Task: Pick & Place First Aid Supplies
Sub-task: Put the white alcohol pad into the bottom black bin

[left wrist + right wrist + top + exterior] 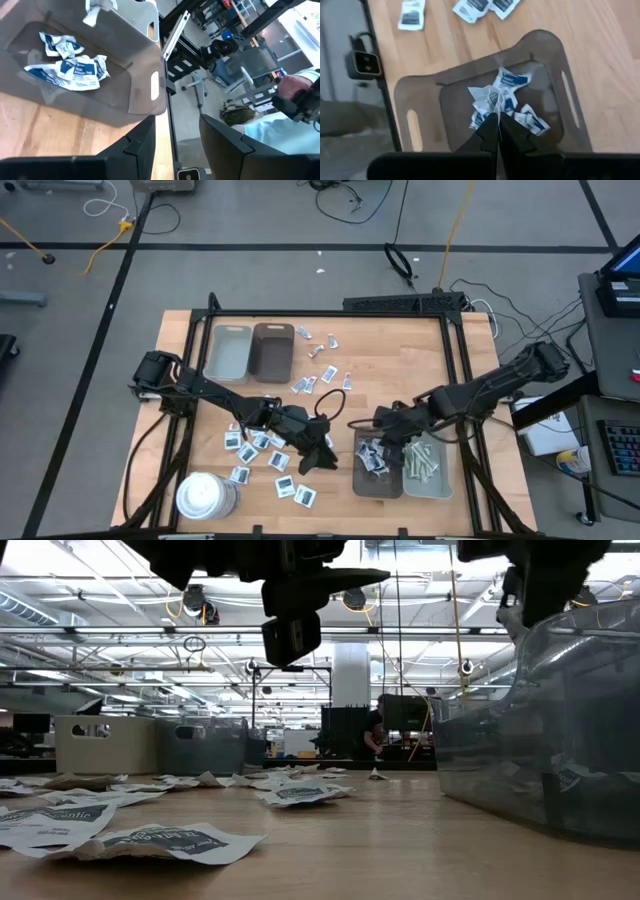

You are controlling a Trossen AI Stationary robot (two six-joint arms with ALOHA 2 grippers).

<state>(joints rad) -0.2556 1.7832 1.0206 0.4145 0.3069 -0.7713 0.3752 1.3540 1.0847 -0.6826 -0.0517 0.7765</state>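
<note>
The right hand [497, 131] pinches a packet [485, 95] above the brown tray [420, 90] at the desk's [400, 380] five o'clock. The left hand [175, 135], fingers apart and empty, hovers beside the tray.

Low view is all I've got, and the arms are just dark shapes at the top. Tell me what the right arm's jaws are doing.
Observer: The right gripper has its jaws shut on a crumpled white packet, above the brown tray.
Operator: Report what's in that tray.
Observer: Several more packets lie in it; the grey tray beside it holds pale strips.
Operator: Now the other arm.
Observer: The left gripper sits just beside the brown tray, jaws apart, nothing between them.
</note>
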